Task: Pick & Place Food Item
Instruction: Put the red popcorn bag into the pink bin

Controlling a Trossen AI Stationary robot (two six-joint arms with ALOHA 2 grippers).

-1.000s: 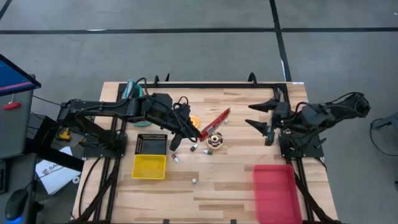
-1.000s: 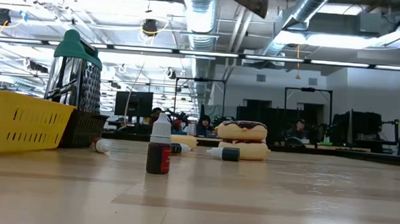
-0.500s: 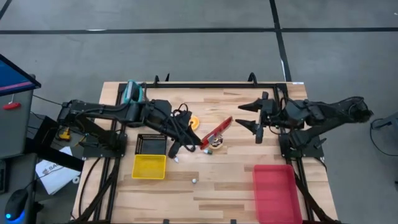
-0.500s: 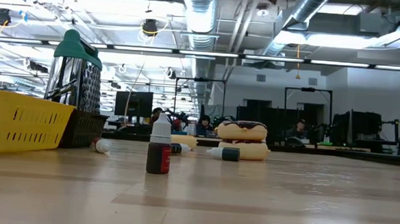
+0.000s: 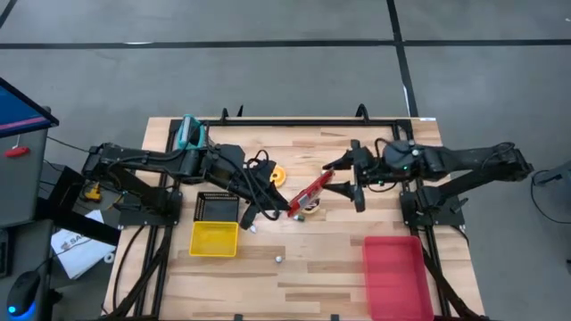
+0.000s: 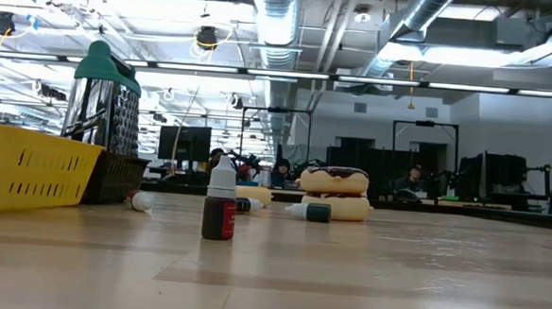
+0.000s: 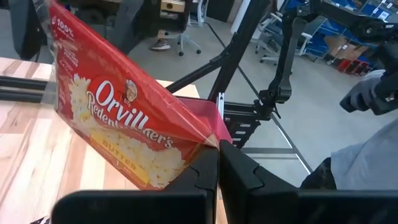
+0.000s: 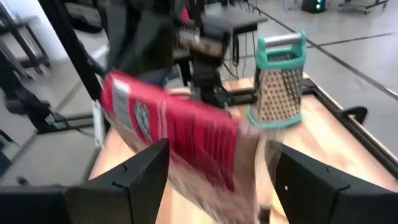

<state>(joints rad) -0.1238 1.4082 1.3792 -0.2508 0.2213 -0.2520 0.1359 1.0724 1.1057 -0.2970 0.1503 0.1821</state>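
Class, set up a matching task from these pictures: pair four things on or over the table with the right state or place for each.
Things:
1. left tool
2. right tool
3. yellow basket
4. red bin

States or places:
A. open, jaws either side of the free end of the popcorn bag
B. at the table's near right corner
C. shut on a corner of the popcorn bag, holding it in the air
D. in front of the black basket, on the left half of the table

Pairs: 1-C, 2-A, 3-D, 4-B
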